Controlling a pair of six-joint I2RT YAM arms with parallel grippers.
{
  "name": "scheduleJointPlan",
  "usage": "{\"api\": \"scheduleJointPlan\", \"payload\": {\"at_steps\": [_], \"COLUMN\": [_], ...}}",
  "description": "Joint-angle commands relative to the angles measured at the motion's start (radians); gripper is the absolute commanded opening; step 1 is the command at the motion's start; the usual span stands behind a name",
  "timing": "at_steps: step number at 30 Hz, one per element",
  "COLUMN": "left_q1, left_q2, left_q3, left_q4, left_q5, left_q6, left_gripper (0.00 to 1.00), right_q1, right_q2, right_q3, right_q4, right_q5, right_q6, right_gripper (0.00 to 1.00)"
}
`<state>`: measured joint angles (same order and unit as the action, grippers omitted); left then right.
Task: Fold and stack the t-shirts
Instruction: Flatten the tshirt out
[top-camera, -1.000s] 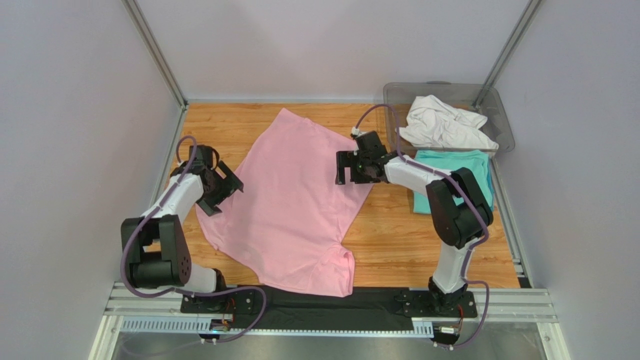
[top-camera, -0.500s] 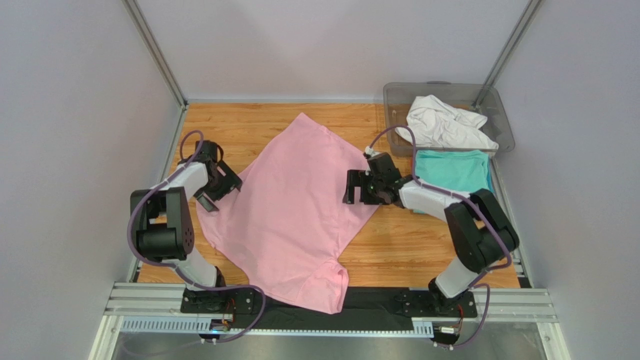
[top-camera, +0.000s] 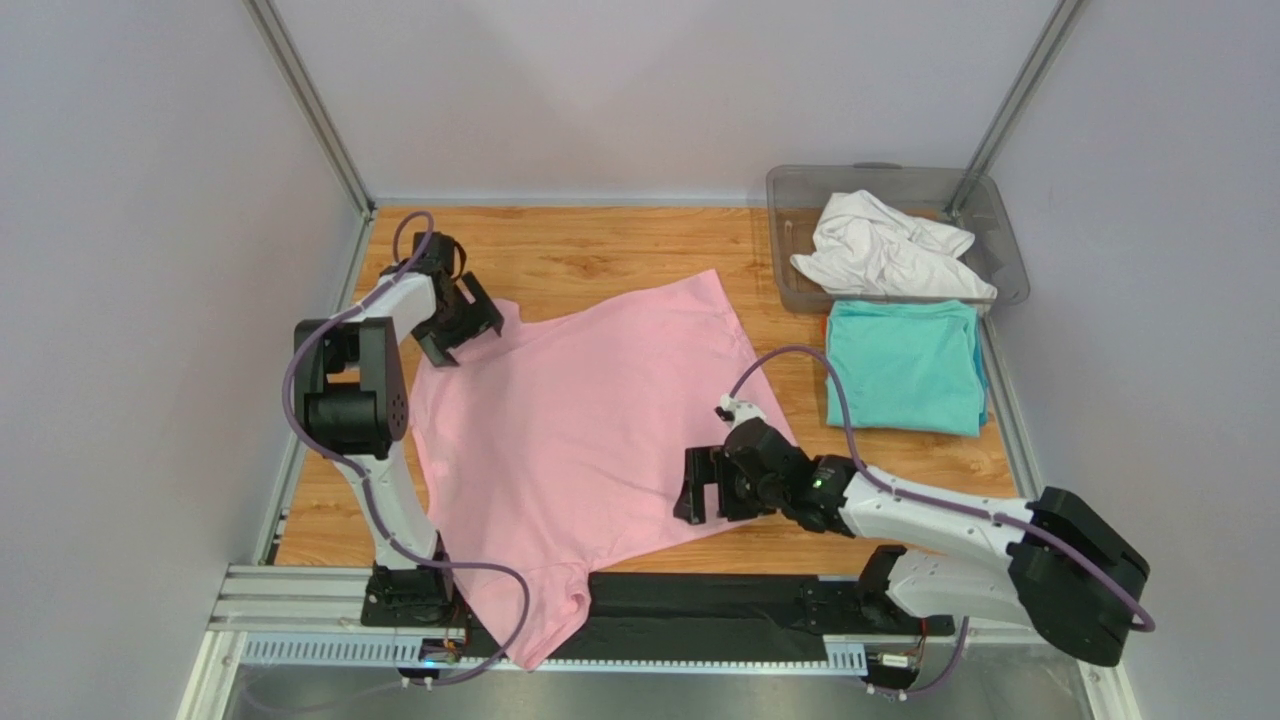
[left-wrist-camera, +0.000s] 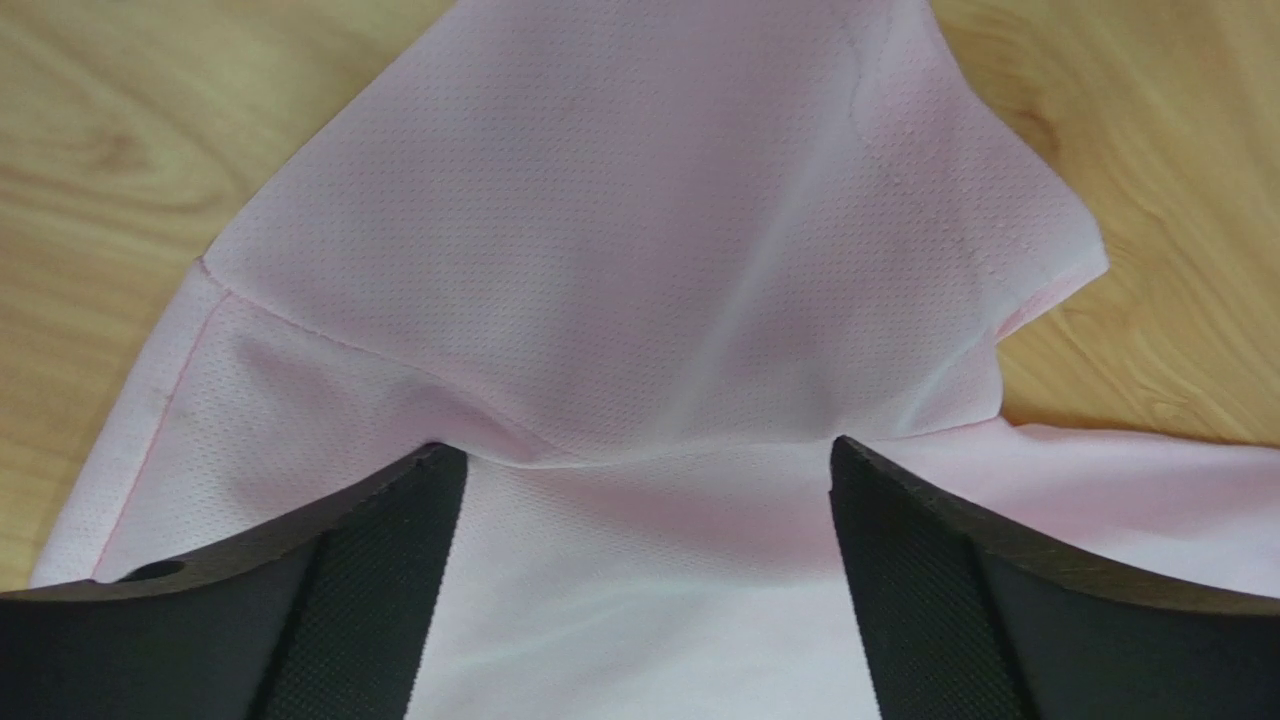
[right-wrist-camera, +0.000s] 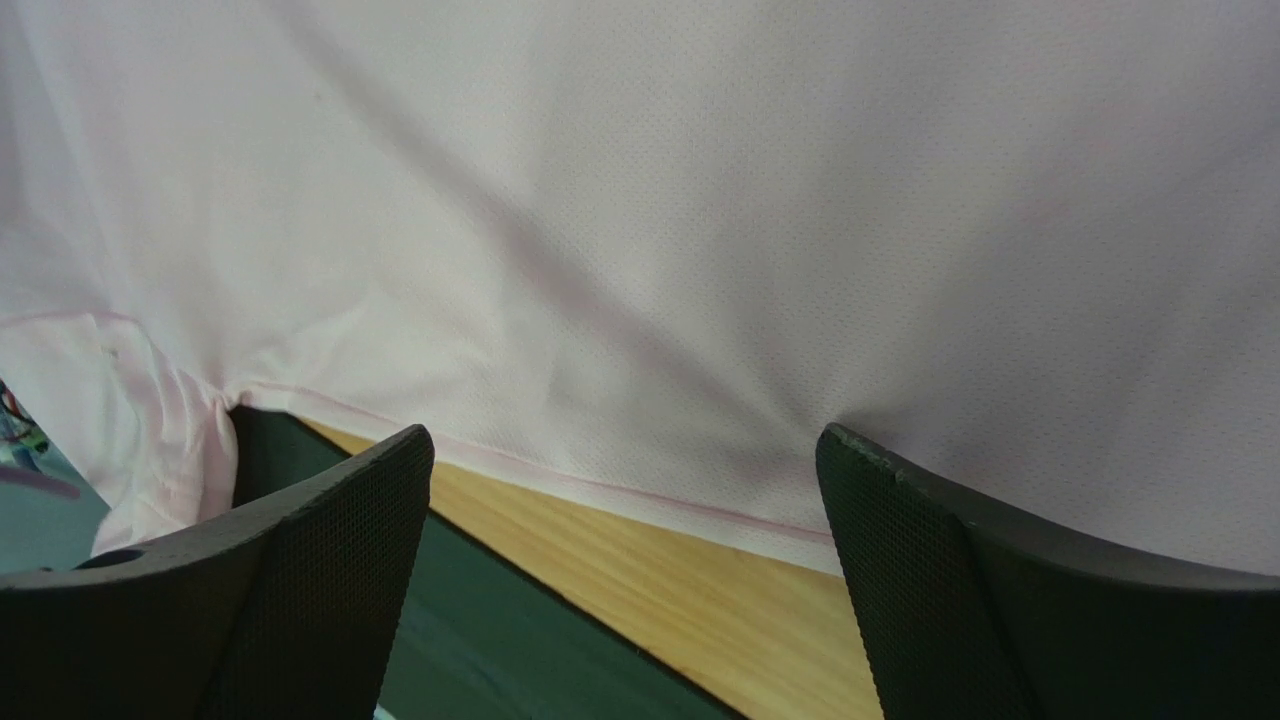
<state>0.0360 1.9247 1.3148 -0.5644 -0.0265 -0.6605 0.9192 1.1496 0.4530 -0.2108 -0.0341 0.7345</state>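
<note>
The light pink t-shirt (top-camera: 586, 420) lies spread flat on the wooden table, its near corner hanging over the front rail. My left gripper (top-camera: 463, 321) is open, its fingers pressed on the shirt's far left corner; in the left wrist view (left-wrist-camera: 639, 450) pink cloth (left-wrist-camera: 646, 270) fills the gap between the jaws. My right gripper (top-camera: 696, 489) is open at the shirt's near right hem; in the right wrist view (right-wrist-camera: 624, 435) the hem (right-wrist-camera: 646, 488) runs between the jaws. The teal t-shirt (top-camera: 906, 365) lies folded at the right. The white t-shirt (top-camera: 887, 248) is crumpled in the bin.
The clear grey plastic bin (top-camera: 793, 188) stands at the far right corner, right behind the teal shirt. A dark mat (right-wrist-camera: 496, 600) and the metal rail (top-camera: 721, 608) run along the table's near edge. Grey walls close in the left, back and right sides.
The left gripper moved toward the far edge and the right gripper toward the near edge. The pink shirt turned clockwise with them and slid nearer, its corner now over the rail.
</note>
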Motion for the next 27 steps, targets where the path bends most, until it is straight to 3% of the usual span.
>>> {"api": "scheduleJointPlan", "payload": {"at_steps": [1,8,11,14,20,27], "left_q1": [-0.028,-0.088,-0.119,-0.133,-0.136,-0.136], "left_q2": [0.074,0.109,-0.008,-0.196,-0.66,-1.096], "left_q3": [0.081,0.329,0.344,0.221,-0.28,-0.681], "left_q4": [-0.005,-0.075,-0.115,-0.095,0.076,0.236], "left_q5": [0.028,0.028,-0.053,-0.095,-0.066,0.123], "left_q6": [0.047,0.116,0.15,0.148,0.081,-0.023], "left_gripper": [1.0,1.0,1.0,1.0,1.0,1.0], "right_q1": [0.066,0.073,0.07,0.069,0.061,0.026], "right_q2": [-0.094,-0.316,-0.381,-0.422,-0.401,-0.295], "right_q3": [0.001,0.111,0.128,0.148,0.233,0.303], "right_q4": [-0.18,-0.3,-0.318,-0.331,-0.369,-0.386], "right_q5": [0.094,0.29,0.371,0.471,0.562,0.574], "right_q6": [0.077,0.032,0.028,0.06,-0.02,-0.023], "right_gripper": [1.0,1.0,1.0,1.0,1.0,1.0]}}
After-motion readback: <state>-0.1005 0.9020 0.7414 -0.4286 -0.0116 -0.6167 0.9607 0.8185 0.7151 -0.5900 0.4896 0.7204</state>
